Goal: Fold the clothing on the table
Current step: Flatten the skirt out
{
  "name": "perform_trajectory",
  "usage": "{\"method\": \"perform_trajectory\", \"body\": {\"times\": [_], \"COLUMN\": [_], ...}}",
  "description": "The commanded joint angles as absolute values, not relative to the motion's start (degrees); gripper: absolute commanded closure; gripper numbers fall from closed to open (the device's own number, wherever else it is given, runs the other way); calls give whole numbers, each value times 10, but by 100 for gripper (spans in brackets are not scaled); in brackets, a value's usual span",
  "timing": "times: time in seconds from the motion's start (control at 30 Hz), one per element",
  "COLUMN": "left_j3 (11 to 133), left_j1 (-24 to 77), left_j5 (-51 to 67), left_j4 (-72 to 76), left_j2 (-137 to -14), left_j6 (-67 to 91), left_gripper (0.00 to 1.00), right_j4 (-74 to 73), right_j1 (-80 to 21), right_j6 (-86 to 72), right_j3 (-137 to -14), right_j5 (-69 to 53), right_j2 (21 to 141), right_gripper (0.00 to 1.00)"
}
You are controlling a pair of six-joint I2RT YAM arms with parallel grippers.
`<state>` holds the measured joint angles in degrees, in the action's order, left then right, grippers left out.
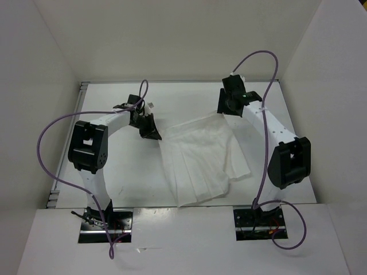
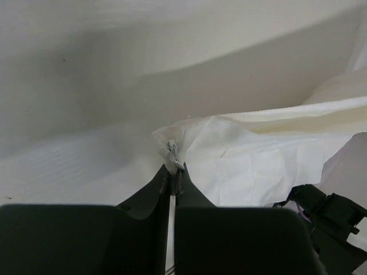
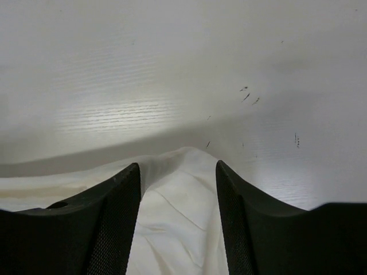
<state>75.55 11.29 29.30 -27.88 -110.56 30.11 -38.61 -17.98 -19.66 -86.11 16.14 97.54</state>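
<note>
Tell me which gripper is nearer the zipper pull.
Left. The left gripper is shut on the clothing right below the zipper pull; the right gripper stands open at its other far corner.

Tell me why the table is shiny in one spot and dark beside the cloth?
Right wrist view: light glares off the table, and a shadow band hugs the clothing. Left wrist view: grey shadow beyond the clothing. Top view: even light, little glare.
</note>
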Motion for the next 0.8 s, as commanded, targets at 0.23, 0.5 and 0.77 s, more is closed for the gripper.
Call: {"method": "perform_trajectory", "body": {"times": [0.23,0.5,0.77], "left_j3": [799,781,771], "left_j1": [96,91,64], "left_j5": [285,285,269], "left_j4": [-291,-279,-279], "left_j2": [-1134,-1127,-1112], "left_j6": [294,299,299], "left_gripper": [100,100,100], "right_j4": [-254,-320,-396], "right_j1": [-145,-112,-117], "right_j6": [-183,-213,-233], "right_j3": [-773,-880,-810], "right_j5": [-94,-78,31], "right_j2": [899,975,1085], "right_gripper": [42,45,82]}}
